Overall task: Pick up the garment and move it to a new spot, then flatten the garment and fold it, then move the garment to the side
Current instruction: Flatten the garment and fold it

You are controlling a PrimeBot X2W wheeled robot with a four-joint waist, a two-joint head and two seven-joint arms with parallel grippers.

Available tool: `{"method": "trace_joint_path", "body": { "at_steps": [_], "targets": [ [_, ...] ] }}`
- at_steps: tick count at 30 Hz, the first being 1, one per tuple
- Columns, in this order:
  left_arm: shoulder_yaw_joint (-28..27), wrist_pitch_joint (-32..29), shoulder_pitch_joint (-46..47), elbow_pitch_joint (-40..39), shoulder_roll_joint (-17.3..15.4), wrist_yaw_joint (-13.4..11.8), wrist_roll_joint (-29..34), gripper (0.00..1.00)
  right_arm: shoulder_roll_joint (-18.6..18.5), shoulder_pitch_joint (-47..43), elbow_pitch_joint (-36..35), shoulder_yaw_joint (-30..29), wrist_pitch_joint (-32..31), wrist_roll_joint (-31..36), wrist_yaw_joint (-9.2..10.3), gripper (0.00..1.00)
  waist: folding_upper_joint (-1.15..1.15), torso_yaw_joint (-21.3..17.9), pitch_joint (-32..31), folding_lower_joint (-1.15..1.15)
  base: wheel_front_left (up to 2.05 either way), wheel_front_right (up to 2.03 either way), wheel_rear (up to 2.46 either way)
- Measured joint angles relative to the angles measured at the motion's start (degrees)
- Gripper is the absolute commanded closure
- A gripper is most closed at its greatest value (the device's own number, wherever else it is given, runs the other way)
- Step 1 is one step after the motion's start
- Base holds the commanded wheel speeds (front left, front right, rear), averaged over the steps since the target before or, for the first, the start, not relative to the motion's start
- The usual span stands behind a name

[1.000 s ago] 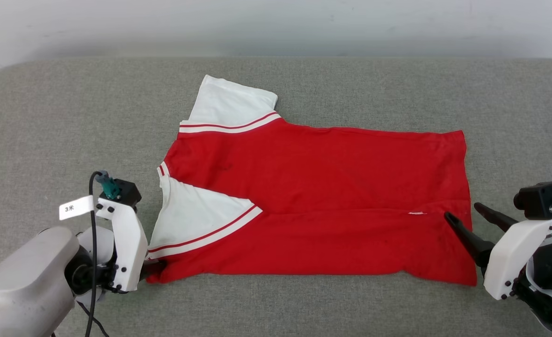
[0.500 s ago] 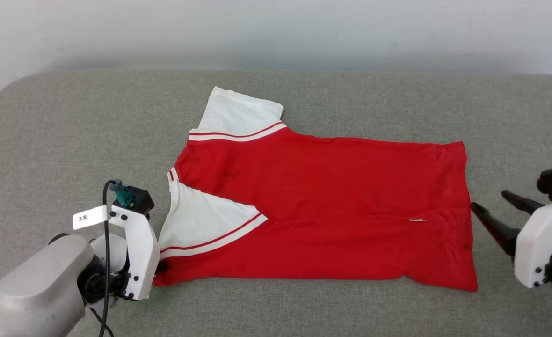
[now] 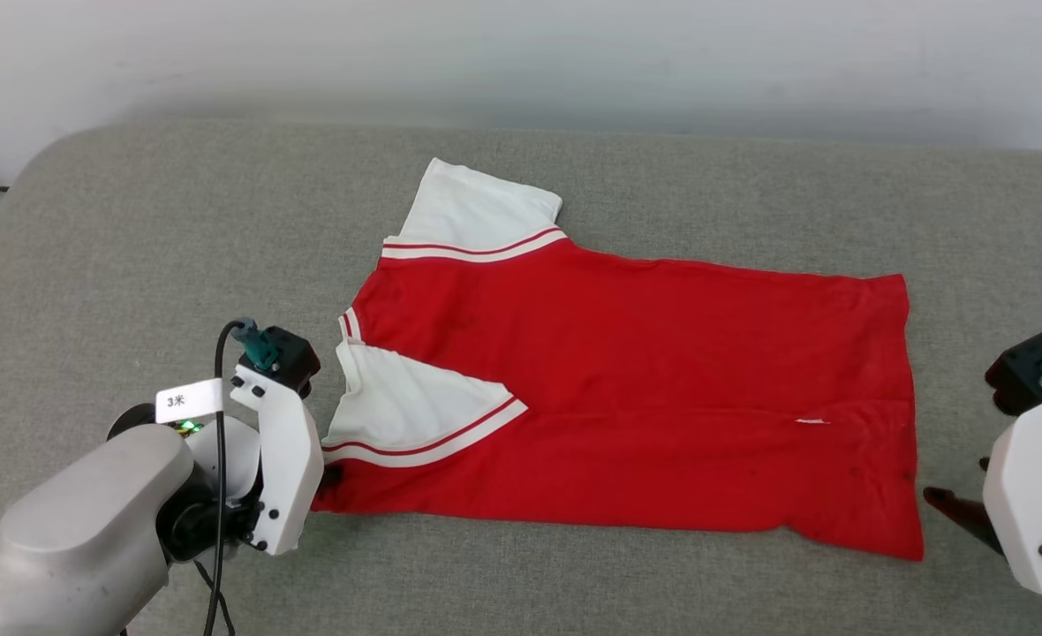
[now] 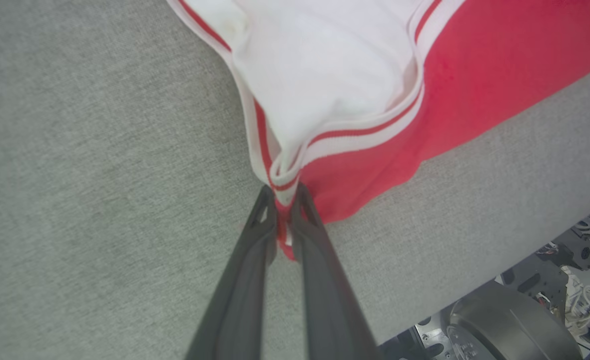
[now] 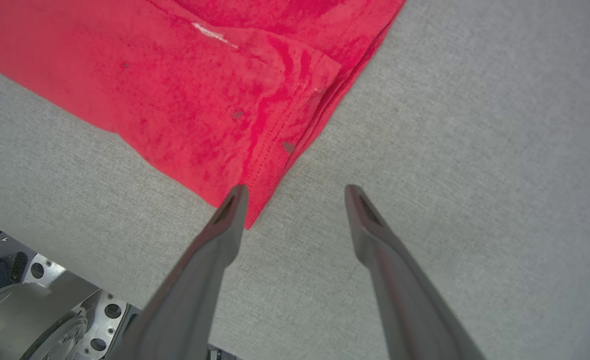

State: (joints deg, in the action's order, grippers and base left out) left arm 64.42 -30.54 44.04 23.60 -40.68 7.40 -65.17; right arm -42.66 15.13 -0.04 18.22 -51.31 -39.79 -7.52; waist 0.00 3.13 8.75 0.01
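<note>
The garment (image 3: 627, 389) lies flat on the grey cushion, red with white sleeves, its near long edge folded over. My left gripper (image 3: 328, 479) sits at its near left corner. In the left wrist view that gripper (image 4: 285, 197) is shut on the garment's striped sleeve corner (image 4: 282, 182). My right gripper (image 3: 949, 511) hovers just off the near right hem corner. In the right wrist view it (image 5: 295, 192) stands open, nothing between the fingers, and the left fingertip (image 5: 236, 197) is at the tip of the hem corner (image 5: 255, 165).
The grey cushion (image 3: 132, 265) stretches wide around the garment, with a pale wall behind it. Its near edge and the robot's base (image 4: 515, 325) show in the wrist views.
The head view has shifted. My right gripper has drawn back from the middle of the hem to the near right corner. The left gripper stays at the sleeve corner.
</note>
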Motion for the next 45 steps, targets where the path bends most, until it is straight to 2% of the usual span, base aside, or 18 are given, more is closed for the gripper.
{"method": "trace_joint_path", "body": {
  "at_steps": [8, 14, 20, 21, 22, 23, 33, 37, 45],
  "targets": [
    [0.46, 0.85, 2.02, -1.05, 0.37, 0.0, 1.51, 1.0, 2.67, -0.09, 4.74, 1.69, -1.38, 2.46, 0.01, 0.0, 0.0, 1.03, 2.47, 0.0, 0.0, 0.0, 0.0],
    [0.62, 1.57, 2.38, -1.21, 0.57, 0.0, 1.91, 1.0, 5.15, 0.12, 8.61, 2.86, 0.42, 2.71, 0.01, 0.0, 0.0, 1.35, 4.18, 0.0, 0.0, 0.0, 0.0],
    [0.94, 2.3, 2.8, -0.91, 0.43, 0.0, 2.05, 1.0, 5.94, 0.86, 11.63, 5.12, 3.7, 2.96, 0.03, 0.0, 0.0, 1.18, 5.5, -0.01, 0.0, 0.0, 0.0],
    [1.01, 2.46, 2.79, -0.77, 0.42, 0.0, 2.03, 1.0, 6.05, 0.99, 12.04, 5.5, 4.85, 2.8, 0.04, 0.04, 0.0, 1.06, 5.54, -0.01, 0.0, 0.0, 0.0],
    [1.14, 2.5, 2.76, -0.62, 0.44, 0.0, 1.92, 1.0, 6.06, 1.21, 12.52, 6.09, 5.55, 2.47, 0.08, 0.56, 0.0, 0.95, 5.48, -0.01, 0.0, 0.0, 0.0],
    [1.26, 2.61, 2.65, -0.43, 0.47, 0.0, 1.91, 1.0, 6.05, 1.42, 12.85, 6.61, 6.39, 2.31, 0.13, 1.0, 0.0, 0.85, 5.34, -0.01, 0.0, 0.0, 0.0],
    [2.49, 4.57, -0.55, 0.63, 0.16, 0.0, 0.9, 1.0, 6.64, 1.14, 14.64, 8.1, 15.45, -1.52, 0.02, 1.0, 0.0, 0.01, 1.27, 0.0, 0.0, 0.0, 0.0],
    [3.04, 5.8, -2.94, -0.14, -0.54, 0.0, 0.36, 1.0, 5.82, -2.03, 12.6, 7.19, 17.81, -3.39, 0.01, 1.0, 0.0, -0.36, -1.25, -0.01, 0.0, 0.0, 0.0],
    [3.15, 6.89, -6.94, -5.23, -4.64, -1.42, -0.76, 1.0, 2.67, -9.2, 5.64, 2.71, 18.38, -4.99, 0.01, 1.0, 0.0, -0.8, -5.28, -0.01, 0.0, 0.0, 0.0]
  ]
}}
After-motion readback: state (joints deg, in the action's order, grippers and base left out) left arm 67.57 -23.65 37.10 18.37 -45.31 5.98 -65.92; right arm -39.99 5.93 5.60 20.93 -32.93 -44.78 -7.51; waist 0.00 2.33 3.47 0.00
